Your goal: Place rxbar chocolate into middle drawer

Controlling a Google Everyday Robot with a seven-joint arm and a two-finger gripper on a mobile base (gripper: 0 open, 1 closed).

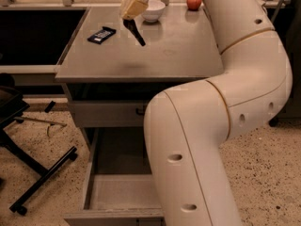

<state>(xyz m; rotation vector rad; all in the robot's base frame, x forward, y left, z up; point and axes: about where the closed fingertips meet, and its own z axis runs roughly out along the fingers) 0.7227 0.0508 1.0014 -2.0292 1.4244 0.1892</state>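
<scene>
The grey counter top (178, 55) is a flat, matte slab with a plain front edge. Three things rest directly on it. The rxbar chocolate (101, 35) lies flat toward the back left, turned at an angle to the counter's edges. A white bowl (153, 11) stands upright at the back, near the middle. A red apple (194, 2) sits to the bowl's right, close to the back edge and apart from the bowl. The gripper (134, 29) hangs over the counter between bar and bowl, touching neither, with a faint shadow (134, 68) on the surface nearer the front
</scene>
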